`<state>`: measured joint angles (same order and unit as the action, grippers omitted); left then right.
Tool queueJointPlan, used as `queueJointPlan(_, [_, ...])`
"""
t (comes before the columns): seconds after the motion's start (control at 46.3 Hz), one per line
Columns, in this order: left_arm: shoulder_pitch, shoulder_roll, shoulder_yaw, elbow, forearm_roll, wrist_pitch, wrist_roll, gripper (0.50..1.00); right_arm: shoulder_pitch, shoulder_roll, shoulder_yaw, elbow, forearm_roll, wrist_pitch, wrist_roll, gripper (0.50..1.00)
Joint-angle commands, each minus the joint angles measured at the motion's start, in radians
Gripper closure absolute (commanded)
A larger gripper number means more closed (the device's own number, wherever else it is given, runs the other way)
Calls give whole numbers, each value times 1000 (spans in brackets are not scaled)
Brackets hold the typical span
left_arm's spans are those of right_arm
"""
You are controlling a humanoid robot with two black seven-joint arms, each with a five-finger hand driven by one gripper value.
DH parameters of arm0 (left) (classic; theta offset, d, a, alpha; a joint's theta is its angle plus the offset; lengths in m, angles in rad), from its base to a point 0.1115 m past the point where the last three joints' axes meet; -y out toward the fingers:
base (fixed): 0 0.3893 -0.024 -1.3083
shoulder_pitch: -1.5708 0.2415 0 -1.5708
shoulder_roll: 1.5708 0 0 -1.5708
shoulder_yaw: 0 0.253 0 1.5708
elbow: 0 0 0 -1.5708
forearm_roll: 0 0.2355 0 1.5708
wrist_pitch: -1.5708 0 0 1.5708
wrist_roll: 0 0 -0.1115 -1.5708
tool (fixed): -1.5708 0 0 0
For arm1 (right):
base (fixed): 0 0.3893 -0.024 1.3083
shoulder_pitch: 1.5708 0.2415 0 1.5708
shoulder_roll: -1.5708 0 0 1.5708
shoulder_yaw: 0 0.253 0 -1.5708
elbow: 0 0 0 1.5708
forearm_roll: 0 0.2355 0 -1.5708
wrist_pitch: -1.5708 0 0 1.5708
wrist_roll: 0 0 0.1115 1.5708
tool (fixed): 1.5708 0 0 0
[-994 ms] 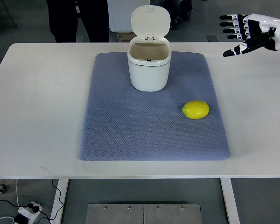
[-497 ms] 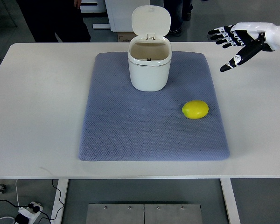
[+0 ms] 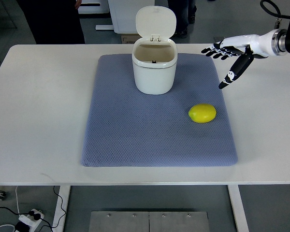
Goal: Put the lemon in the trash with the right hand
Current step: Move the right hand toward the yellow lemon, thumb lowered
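hovering at two o'clock above the white table (image 3: pixel 38 96), the right robot hand (image 3: pixel 230 50) is spread wide and grasps nothing. nothing is done yet: the oval yellow lemon (image 3: pixel 202 113) lies on the blue-grey mat (image 3: pixel 135 135), at four o'clock from the open white lidded trash bin (image 3: pixel 154 65). grasp, carry and drop remain.

The robot's right hand (image 3: pixel 230 54) is white with black joints and black fingertips. Its wrist is a shiny silver ring, then a black part. A black cable loops above the arm.
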<state>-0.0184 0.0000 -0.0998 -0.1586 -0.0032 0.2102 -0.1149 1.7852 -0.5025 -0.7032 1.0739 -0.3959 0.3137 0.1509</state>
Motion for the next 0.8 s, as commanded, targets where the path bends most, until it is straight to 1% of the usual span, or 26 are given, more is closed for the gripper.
queueJointPlan(0.0, [0,0,0,1,0,0,0,500,6,38,-35,0,0,-16,-2,505])
queueJointPlan(0.216, [0,0,0,1,0,0,0,500,17,96,-104,3,0,-28,-1,507])
queueJointPlan(0.778, [0,0,0,1,0,0,0,500,23,93,-111,8,15,-22,7,500])
